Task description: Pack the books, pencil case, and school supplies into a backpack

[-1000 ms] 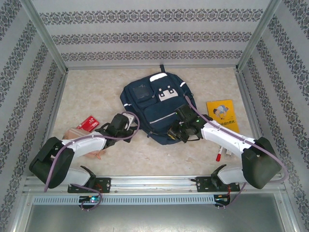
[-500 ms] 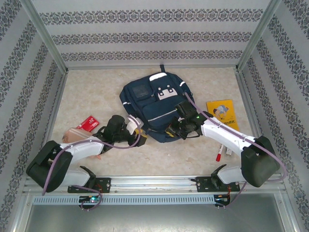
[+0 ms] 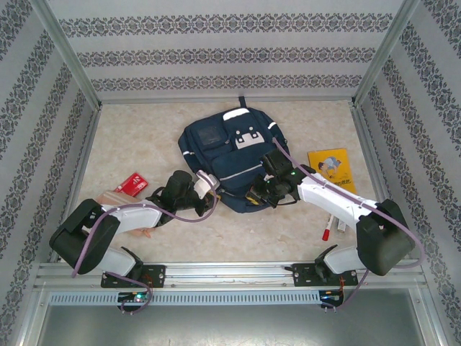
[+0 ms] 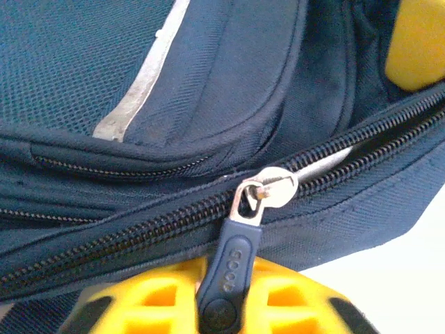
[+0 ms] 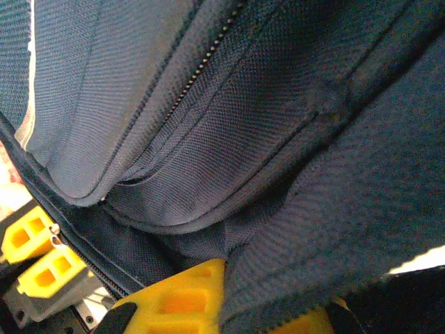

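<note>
Opening the bag is the step in hand, nothing is packed yet. The left pincer [image 3: 209, 184] is right at the near edge of the backpack [image 3: 230, 155], and its wrist view shows the dark zipper pull [image 4: 228, 275] sitting between its two yellow fingers [image 4: 153, 306]. It reads as clenched on that tab. Just ahead of its tips sits the silver slider [image 4: 259, 195]: teeth meshed to one side, parted to the other with something pale showing through the gap.

The right pincer [image 3: 258, 194] is close alongside, tips buried in the same edge of the bag. A fold of navy fabric runs down between its yellow fingers [image 5: 184, 299], so I call it clamped on the backpack, bracing it.

The cargo waits on the desk [image 3: 144, 137]. The yellow book [image 3: 332, 171] lies well out to the right pincer's outer side. The marker [image 3: 328, 228] rests back behind it, under the forearm. The peach pencil case [image 3: 114, 200] sits well behind the left pincer, beside that arm.

Next call, as I judge it: draw the pull along the meshed teeth while the right side keeps the fabric taut. The pull should follow the track's curve, or the slider may bind and drag the whole bag.
</note>
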### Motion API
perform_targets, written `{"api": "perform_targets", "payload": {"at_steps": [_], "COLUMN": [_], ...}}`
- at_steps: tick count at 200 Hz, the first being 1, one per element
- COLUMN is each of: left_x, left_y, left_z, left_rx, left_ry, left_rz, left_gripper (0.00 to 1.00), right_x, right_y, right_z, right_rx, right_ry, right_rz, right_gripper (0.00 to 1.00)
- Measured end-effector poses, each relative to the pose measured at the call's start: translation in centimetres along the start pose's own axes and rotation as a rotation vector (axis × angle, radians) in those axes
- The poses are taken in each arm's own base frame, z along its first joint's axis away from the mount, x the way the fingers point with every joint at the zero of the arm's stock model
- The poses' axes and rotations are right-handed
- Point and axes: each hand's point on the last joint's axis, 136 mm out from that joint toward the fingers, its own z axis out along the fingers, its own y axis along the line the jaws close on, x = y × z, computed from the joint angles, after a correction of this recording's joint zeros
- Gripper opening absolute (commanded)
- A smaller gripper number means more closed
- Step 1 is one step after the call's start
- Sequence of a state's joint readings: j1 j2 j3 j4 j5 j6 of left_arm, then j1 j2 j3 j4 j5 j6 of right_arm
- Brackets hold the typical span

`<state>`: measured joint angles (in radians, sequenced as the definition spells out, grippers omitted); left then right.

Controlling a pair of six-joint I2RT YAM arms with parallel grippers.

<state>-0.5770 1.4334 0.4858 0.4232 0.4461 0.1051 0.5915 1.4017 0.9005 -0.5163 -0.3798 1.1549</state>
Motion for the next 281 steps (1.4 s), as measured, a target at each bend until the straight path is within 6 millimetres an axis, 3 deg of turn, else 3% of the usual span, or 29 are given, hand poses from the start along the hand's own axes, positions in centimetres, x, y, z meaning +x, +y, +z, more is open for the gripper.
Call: {"api": "perform_targets", "payload": {"at_steps": [50, 99, 154, 169, 216, 227, 237, 249, 281], "left_x": [-0.9, -0.2, 1.5, 1.5, -0.1, -0.1, -0.3, -1.0, -5.2], "left_y": [0.8, 5.6, 10.8, 12.4, 14.1, 14.4, 14.7, 14.9, 14.1], "left_z": [-0.5, -2.3, -3.0, -2.9, -3.2, -3.6, -4.2, -5.6, -10.1], "left_rx": [-0.047, -0.181, -0.355, -0.407, -0.481, -0.504, -0.53, -0.564, -0.6], "left_ry": [-0.022, -0.022, 0.022, 0.037, 0.019, 0.028, 0.04, 0.033, -0.075], "left_rz": [0.05, -0.089, -0.298, -0.348, -0.375, -0.396, -0.419, -0.449, -0.495], "left_gripper": [0.0, 0.0, 0.0, 0.0, 0.0, 0.19, 0.35, 0.41, 0.51], "right_x": [-0.7, -2.6, -2.7, -2.7, -2.5, -2.0, -1.4, -0.6, 0.0], "right_y": [-0.6, -2.2, -2.9, -2.8, -0.4, 0.4, 1.1, 1.7, 3.2], "right_z": [-0.3, -1.0, -0.6, -0.6, -0.6, -0.4, -0.4, -0.5, -2.5], "right_rx": [0.011, 0.046, 0.09, 0.083, 0.018, 0.001, -0.009, -0.013, -0.061], "right_ry": [-0.006, -0.033, -0.015, -0.014, -0.027, -0.027, -0.021, -0.017, -0.058], "right_rz": [-0.033, -0.052, -0.105, -0.108, -0.159, -0.19, -0.224, -0.263, -0.429], "right_gripper": [0.0, 0.0, 0.0, 0.0, 0.02, 0.1, 0.28, 0.39, 0.46]}}
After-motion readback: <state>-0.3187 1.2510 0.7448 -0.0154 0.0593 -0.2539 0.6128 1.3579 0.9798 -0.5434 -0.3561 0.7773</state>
